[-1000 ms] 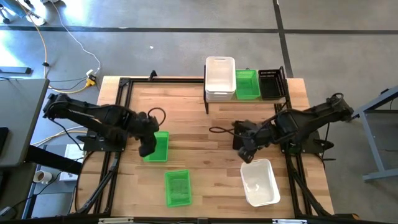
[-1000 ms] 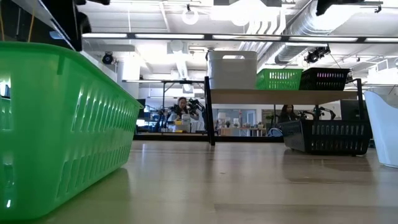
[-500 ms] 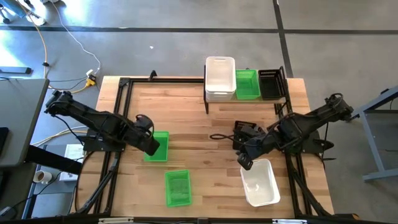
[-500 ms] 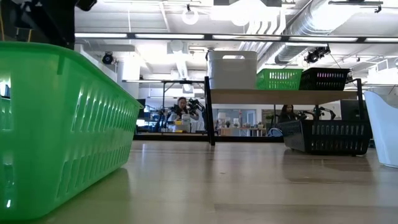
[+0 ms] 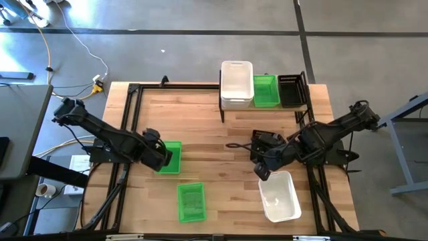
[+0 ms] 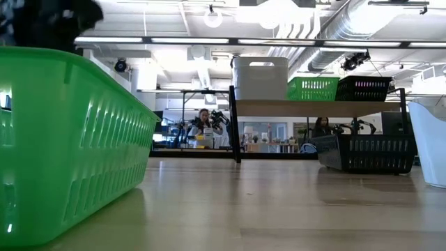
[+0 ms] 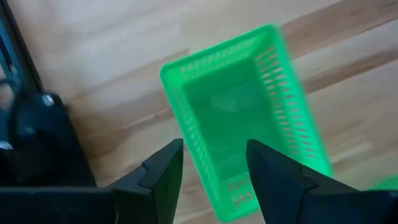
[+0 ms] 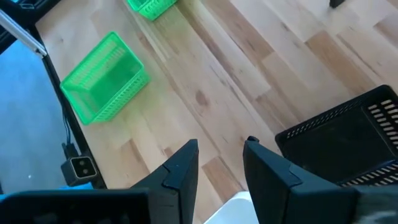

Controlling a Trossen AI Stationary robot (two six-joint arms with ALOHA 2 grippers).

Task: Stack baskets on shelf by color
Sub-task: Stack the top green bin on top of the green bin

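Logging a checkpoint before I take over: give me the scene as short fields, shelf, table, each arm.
shelf: light-wood shelf holds white solid-walled basket, green mesh basket, black mesh basket
table: two green mesh baskets, white basket, black basket
left gripper: jaws open over green basket's near rim
right gripper: jaws open, at white basket's edge

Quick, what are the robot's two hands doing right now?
Left gripper: open, over a green basket, holding nothing.
Right gripper: open, holding nothing.
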